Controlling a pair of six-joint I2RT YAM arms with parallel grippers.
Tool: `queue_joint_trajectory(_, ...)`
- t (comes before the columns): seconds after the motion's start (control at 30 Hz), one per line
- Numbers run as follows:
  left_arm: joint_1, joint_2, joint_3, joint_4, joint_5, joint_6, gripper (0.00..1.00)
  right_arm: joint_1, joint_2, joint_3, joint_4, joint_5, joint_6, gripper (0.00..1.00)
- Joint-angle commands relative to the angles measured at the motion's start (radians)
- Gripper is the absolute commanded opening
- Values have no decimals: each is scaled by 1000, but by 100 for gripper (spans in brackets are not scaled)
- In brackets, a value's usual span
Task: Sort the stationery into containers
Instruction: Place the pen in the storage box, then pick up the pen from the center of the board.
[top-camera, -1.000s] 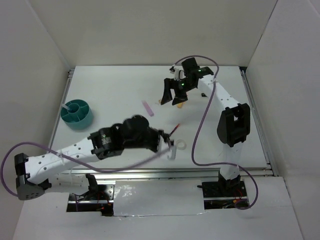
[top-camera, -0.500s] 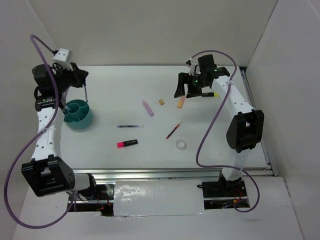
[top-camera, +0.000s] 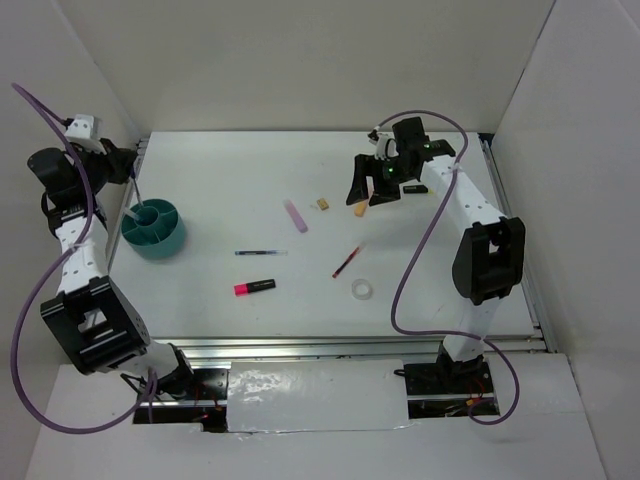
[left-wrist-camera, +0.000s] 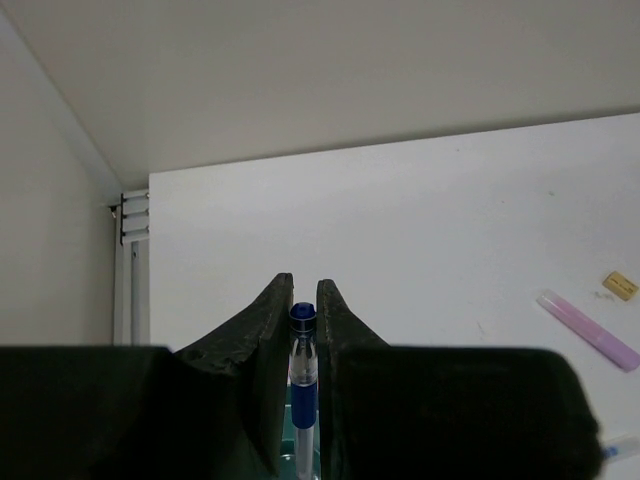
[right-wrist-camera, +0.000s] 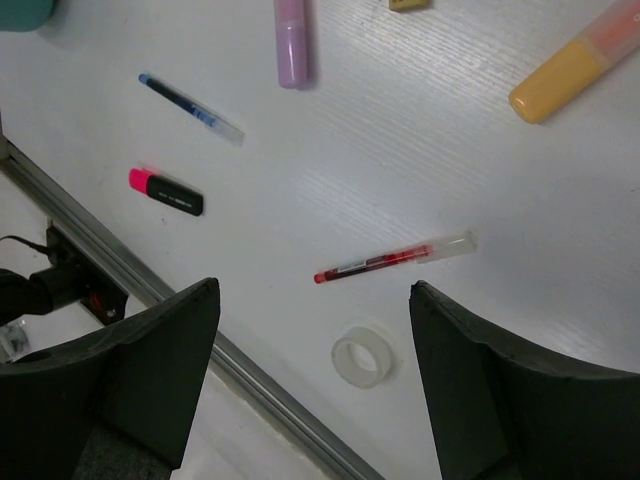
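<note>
The left gripper (left-wrist-camera: 303, 288) is pressed together on a blue pen (left-wrist-camera: 303, 385), which runs along the gap between its fingers, and it hangs over the teal cup (top-camera: 168, 243) on the left side of the table (top-camera: 200, 305); a sliver of teal shows just below the pen in the wrist view. The right gripper (right-wrist-camera: 312, 290) is spread wide above the far right part of the table, pinching nothing. Beneath its jaws lie a red pen (right-wrist-camera: 390, 262) and, nearer the table's near edge, a clear tape ring (right-wrist-camera: 360, 360). Farther back, an orange marker (right-wrist-camera: 570, 65), a tan eraser (top-camera: 322, 205) and a lilac-pink marker (right-wrist-camera: 291, 40) lie apart from one another. A second blue pen (right-wrist-camera: 190, 105) and a pink-and-black marker (right-wrist-camera: 165, 192) rest mid-table, well apart from the cup
</note>
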Motion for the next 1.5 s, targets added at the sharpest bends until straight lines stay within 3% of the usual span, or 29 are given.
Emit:
queue_joint_trajectory(0.0, -3, 17, -39, 135, 17, 17, 1, 5, 14, -2, 24, -39, -14, 82)
queue_joint_trajectory(0.47, -1, 76, -172, 299, -75, 43, 7, -4, 33, 0, 5, -73, -22, 80)
queue_joint_trajectory(0.6, 6, 48, -223, 330, -81, 35, 36, -5, 39, 6, 1, -67, -22, 80)
queue_joint_trajectory(0.73, 11, 16, -272, 344, -57, 44, 40, -4, 48, 21, -3, -65, -20, 80)
queue_joint_trajectory(0.9, 2, -41, -234, 283, -8, 93, 54, -2, 50, 38, -23, -61, -30, 80)
queue_joint_trajectory(0.97, -18, -55, -113, 101, 70, 165, 64, -2, 42, 29, -22, -59, -33, 80)
queue_joint_trajectory(1.0, -88, -46, -31, -50, 96, 357, 65, -1, 39, 26, -20, -59, -34, 80)
queue_joint_trajectory(1.03, -136, -18, 139, -400, 61, 465, 59, -2, 40, 20, -22, -61, -39, 80)
queue_joint_trajectory(1.07, -191, 3, 215, -560, 49, 582, 55, -4, 42, 20, -25, -61, -43, 80)
queue_joint_trajectory(1.1, -289, 29, 291, -719, 50, 820, 52, -2, 46, 15, -29, -61, -54, 80)
queue_joint_trajectory(1.13, -347, 75, 402, -938, -12, 895, 50, -4, 46, 13, -40, -56, -59, 80)
queue_joint_trajectory(1.27, -669, 163, 475, -1132, -277, 1035, 51, -21, 33, -5, -63, -38, -88, 80)
queue_joint_trajectory(1.4, -794, 305, 490, -1230, -385, 1074, 52, -54, -1, -37, -98, -24, -125, 82)
queue_joint_trajectory(1.47, -845, 359, 515, -1297, -419, 1086, 61, -71, -22, -52, -114, -13, -146, 82)
